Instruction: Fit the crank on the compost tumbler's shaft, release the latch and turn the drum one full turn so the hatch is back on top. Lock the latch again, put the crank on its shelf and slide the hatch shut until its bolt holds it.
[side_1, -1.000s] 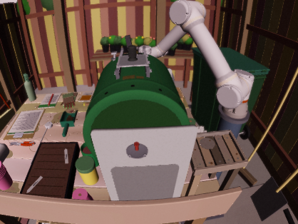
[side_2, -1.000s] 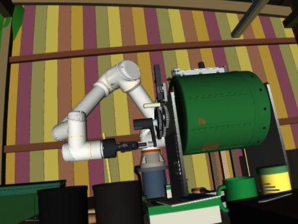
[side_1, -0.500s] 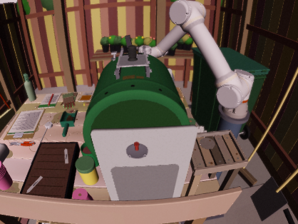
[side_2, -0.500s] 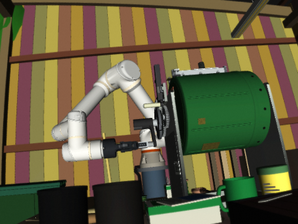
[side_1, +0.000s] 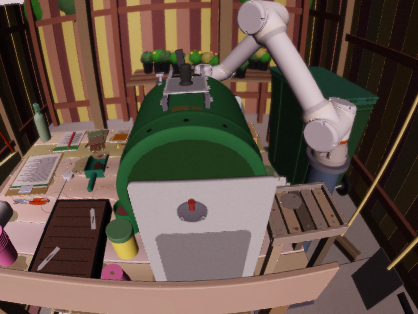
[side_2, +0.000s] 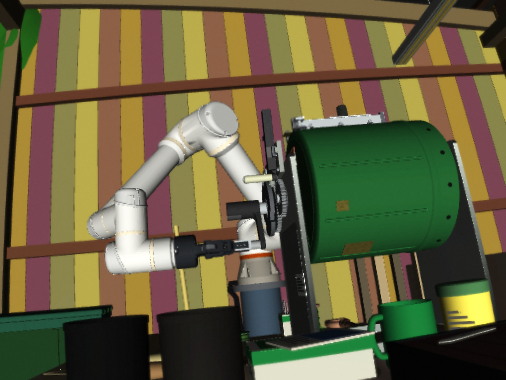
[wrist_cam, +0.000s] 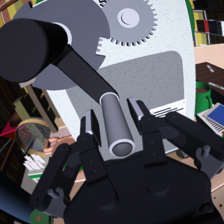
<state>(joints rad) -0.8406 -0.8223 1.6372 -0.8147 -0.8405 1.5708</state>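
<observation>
The crank (wrist_cam: 76, 74) is hidden behind the drum in the side camera; its black hub (wrist_cam: 24, 49) sits on the shaft at the tumbler's far end, and its arm hangs down to a grey handle (wrist_cam: 116, 127). My gripper (wrist_cam: 113, 120) is open, with the handle lying between the fingers and a gap on each side. The green drum (side_2: 372, 192) rests in its white frame with the hatch (side_1: 186, 89) on top. A toothed gear (wrist_cam: 129, 21) sits above the crank on the end plate. The latch lever (side_2: 268, 140) stands upright beside the gear.
A green mug (side_2: 405, 322) and a yellow tub (side_2: 467, 302) stand on the bench near the drum's front end. A slatted wooden shelf (side_1: 305, 210) sits right of the frame. A dark seed tray (side_1: 72, 237), trowel and papers cover the bench on the left.
</observation>
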